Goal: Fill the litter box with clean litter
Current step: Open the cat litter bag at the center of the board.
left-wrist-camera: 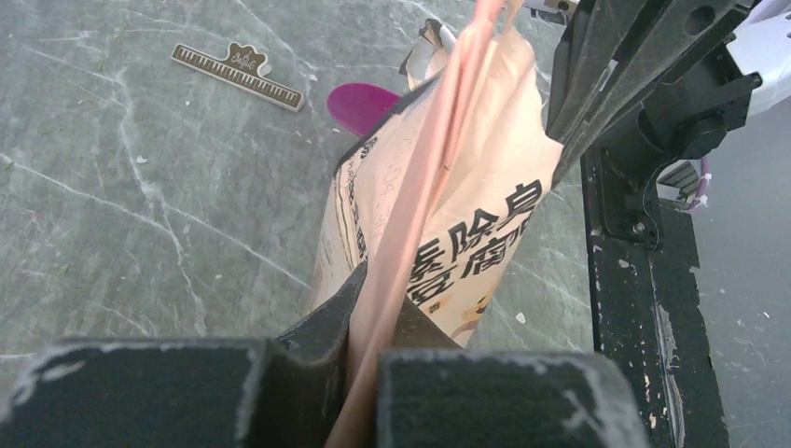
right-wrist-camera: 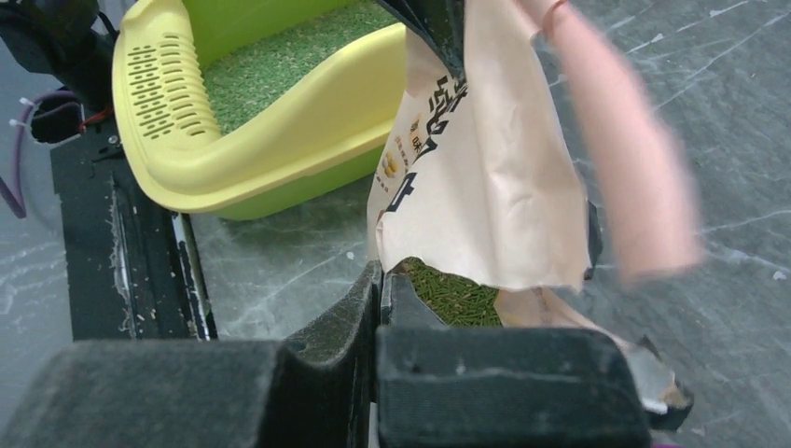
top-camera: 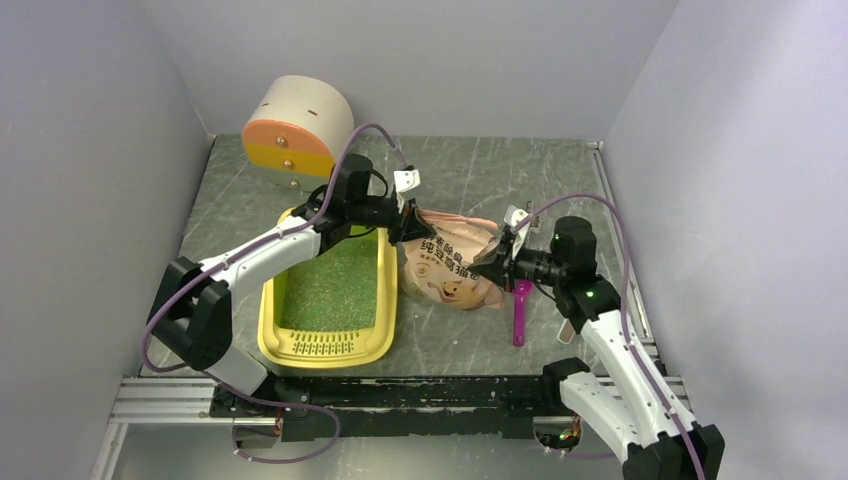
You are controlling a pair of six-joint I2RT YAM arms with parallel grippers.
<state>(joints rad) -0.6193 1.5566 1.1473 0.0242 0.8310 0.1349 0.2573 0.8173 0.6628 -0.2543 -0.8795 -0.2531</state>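
The yellow litter box [top-camera: 268, 330] lies left of centre with green litter [top-camera: 335, 285] spread over its floor; it shows again in the right wrist view as the litter box [right-wrist-camera: 280, 140] with litter [right-wrist-camera: 280, 61]. A pink-beige printed bag [top-camera: 450, 265] lies just to its right. My left gripper [top-camera: 405, 222] is shut on the bag's pink folded edge [left-wrist-camera: 410, 215], which runs between the jaws of the left gripper [left-wrist-camera: 373, 280]. My right gripper [top-camera: 492, 265] is shut at the bag's other end. There the bag's torn edge meets the tips of the right gripper [right-wrist-camera: 381, 275], and green litter [right-wrist-camera: 457, 294] shows inside the opening.
A magenta scoop [top-camera: 520, 312] lies on the table right of the bag, under my right arm. A white cylinder with an orange end [top-camera: 295, 125] stands at the back left. A small ruler-shaped clip [left-wrist-camera: 238, 75] lies flat on the table. Grey walls close in three sides.
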